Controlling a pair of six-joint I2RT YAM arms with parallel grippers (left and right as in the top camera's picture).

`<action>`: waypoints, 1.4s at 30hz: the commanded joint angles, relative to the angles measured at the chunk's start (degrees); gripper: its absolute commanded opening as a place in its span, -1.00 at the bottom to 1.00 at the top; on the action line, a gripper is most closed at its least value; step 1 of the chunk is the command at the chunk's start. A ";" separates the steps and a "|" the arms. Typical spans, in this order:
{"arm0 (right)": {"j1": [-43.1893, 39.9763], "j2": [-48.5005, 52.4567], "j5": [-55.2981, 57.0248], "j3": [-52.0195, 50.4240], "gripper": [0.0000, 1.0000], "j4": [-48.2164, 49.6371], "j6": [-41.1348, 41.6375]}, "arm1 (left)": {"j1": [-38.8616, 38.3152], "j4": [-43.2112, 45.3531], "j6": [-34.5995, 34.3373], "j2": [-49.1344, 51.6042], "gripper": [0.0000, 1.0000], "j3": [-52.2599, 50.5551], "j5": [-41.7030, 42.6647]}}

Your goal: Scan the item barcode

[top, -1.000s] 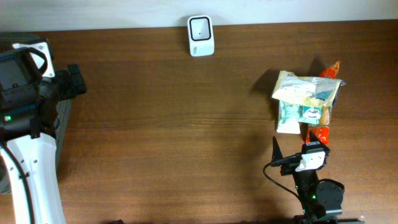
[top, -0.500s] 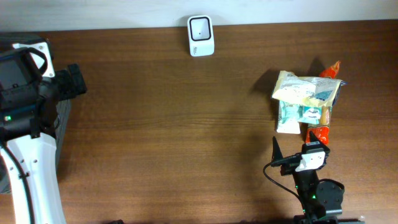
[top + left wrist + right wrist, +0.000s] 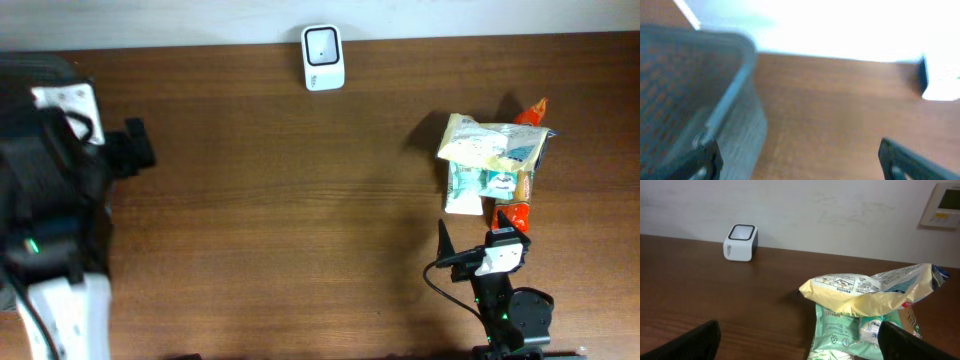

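A pile of packaged items lies at the table's right: a yellow bag (image 3: 493, 143) (image 3: 875, 292) on top of a green pack (image 3: 480, 185) (image 3: 840, 330), with orange-red packets (image 3: 513, 214) under them. The white barcode scanner (image 3: 323, 58) (image 3: 740, 242) stands at the far edge, and blurred at the right edge of the left wrist view (image 3: 940, 85). My right gripper (image 3: 478, 240) (image 3: 800, 345) is open just in front of the pile, holding nothing. My left gripper (image 3: 800, 167) is open and empty at the far left, beside a basket.
A grey basket (image 3: 690, 90) stands at the table's left edge, right next to my left arm (image 3: 50, 180). A beige wall panel (image 3: 942, 202) hangs behind the pile. Bare wood stretches between the scanner and the items.
My left arm has swung a little to the right and its view is blurred by motion. The right arm and the pile have not moved.
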 commanded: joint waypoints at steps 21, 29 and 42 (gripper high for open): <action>-0.17 -0.55 0.74 -0.48 0.97 -0.07 -0.15 | -6.23 38.88 8.87 -64.39 0.98 -74.49 4.83; -0.17 -0.50 0.74 -0.48 0.97 -0.07 -0.15 | -6.19 34.40 8.83 -64.37 0.98 -74.47 4.85; -0.17 -0.48 0.74 -0.48 0.97 -0.07 -0.15 | -6.19 34.40 8.83 -64.32 0.98 -74.47 4.85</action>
